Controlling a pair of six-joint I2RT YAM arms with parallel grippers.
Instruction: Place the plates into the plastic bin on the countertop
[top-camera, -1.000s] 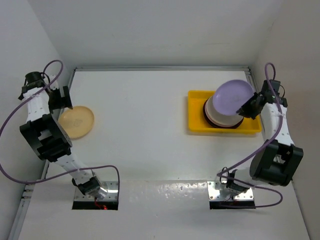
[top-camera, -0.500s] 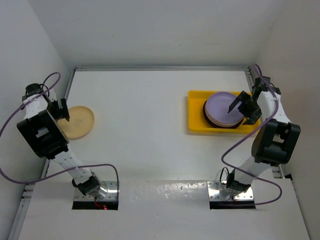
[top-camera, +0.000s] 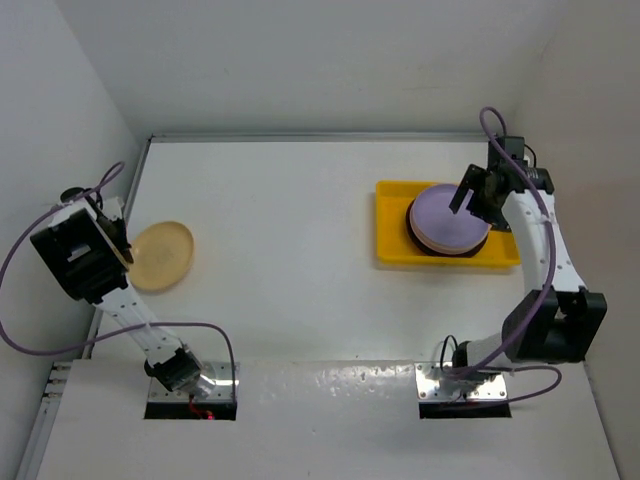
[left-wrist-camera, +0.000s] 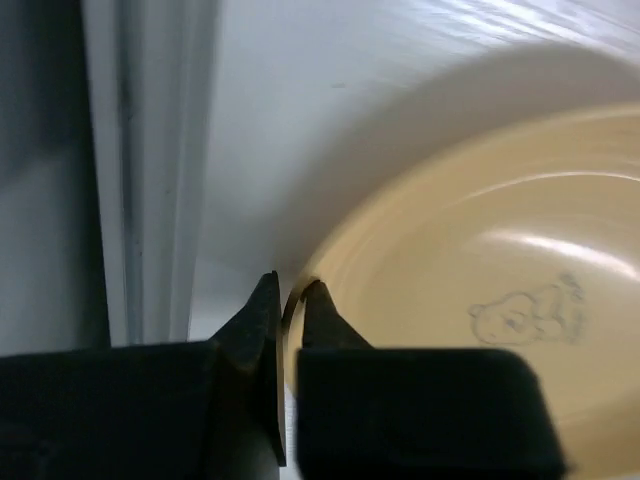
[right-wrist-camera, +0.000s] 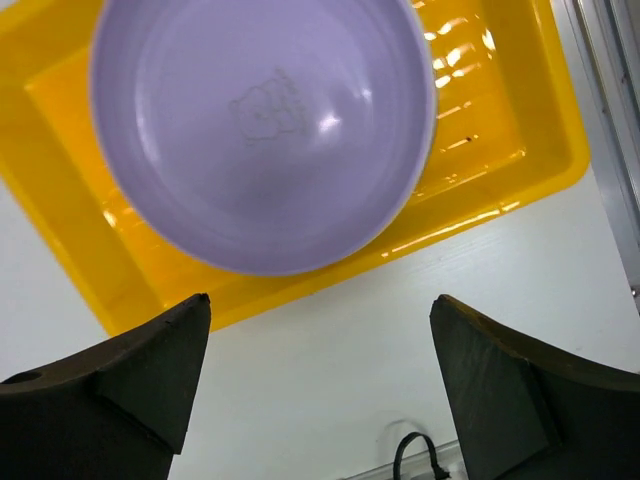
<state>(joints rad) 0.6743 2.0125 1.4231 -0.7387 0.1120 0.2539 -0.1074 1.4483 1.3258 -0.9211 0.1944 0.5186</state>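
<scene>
1. Since a second ago: closed with the left gripper (left-wrist-camera: 290, 295), from wide open, onto the pale yellow-orange round plate (left-wrist-camera: 480, 300). Let go with the right gripper (right-wrist-camera: 320, 300) of the lavender round plate (right-wrist-camera: 265, 130), tilted then and lying flat now.
2. At the left gripper: pinched almost shut, with the plate's thin edge caught between the two dark fingertips (left-wrist-camera: 262, 305).
3. Just past the pinch: the plate's shallow hollow, with a faint bear outline (left-wrist-camera: 525, 312) in the middle.
4. Beside the fingers: a strip of glossy white countertop (left-wrist-camera: 260, 120), then its raised pale rim (left-wrist-camera: 150, 150).
5. From above: left gripper (top-camera: 126, 255) at the plate's (top-camera: 160, 255) left edge, close to the countertop's (top-camera: 290, 230) left side. Cannot tell whether lifted or resting.
6. At the right gripper (top-camera: 472, 195): spread wide, holding nothing, hanging over the far right part of the lavender plate (top-camera: 447, 215).
7. Under it: lavender plate topmost on a stack inside the bright yellow rectangular plastic bin (right-wrist-camera: 80, 240), with a dark rim showing beneath.
8. Further out: bin (top-camera: 392, 240) on the right half of the countertop, well apart from the yellow-orange plate.
</scene>
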